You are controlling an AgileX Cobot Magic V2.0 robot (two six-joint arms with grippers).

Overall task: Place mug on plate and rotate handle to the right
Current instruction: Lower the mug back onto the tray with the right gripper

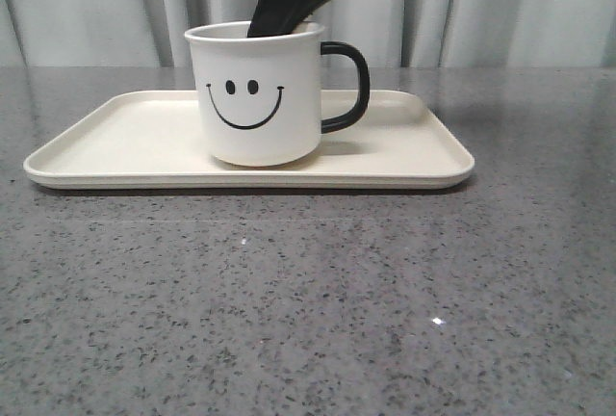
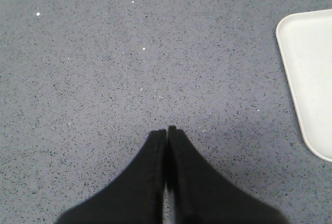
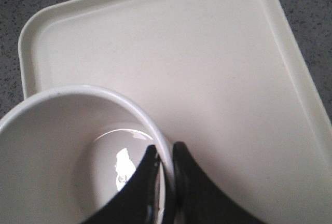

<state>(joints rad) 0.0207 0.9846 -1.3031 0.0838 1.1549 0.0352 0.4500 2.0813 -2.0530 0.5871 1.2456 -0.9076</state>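
The nearest ground is bare grey speckled table (image 1: 308, 300), running unbroken up to the front edge of the plate. The plate (image 1: 115, 137) lies flat on the table, long side toward the camera. The mug (image 1: 258, 98) stands upright on the plate, roughly at its middle, smiley face (image 1: 245, 100) turned to the front. The handle (image 1: 348, 86) projects to the right side of the mug as the front view shows it.

The right gripper (image 3: 165, 162) comes down from above and behind, clamped on the mug's rim: the right wrist view shows one finger inside the cup and the other outside against the wall, the white rim pinched between them. The mug interior appears empty and glossy.

The left gripper (image 2: 166, 132) is well apart from the mug, over bare table, with only one end of the plate in its view. Its jaws are pressed together and hold nothing.

Behind the table hangs a pale curtain (image 1: 96, 12).
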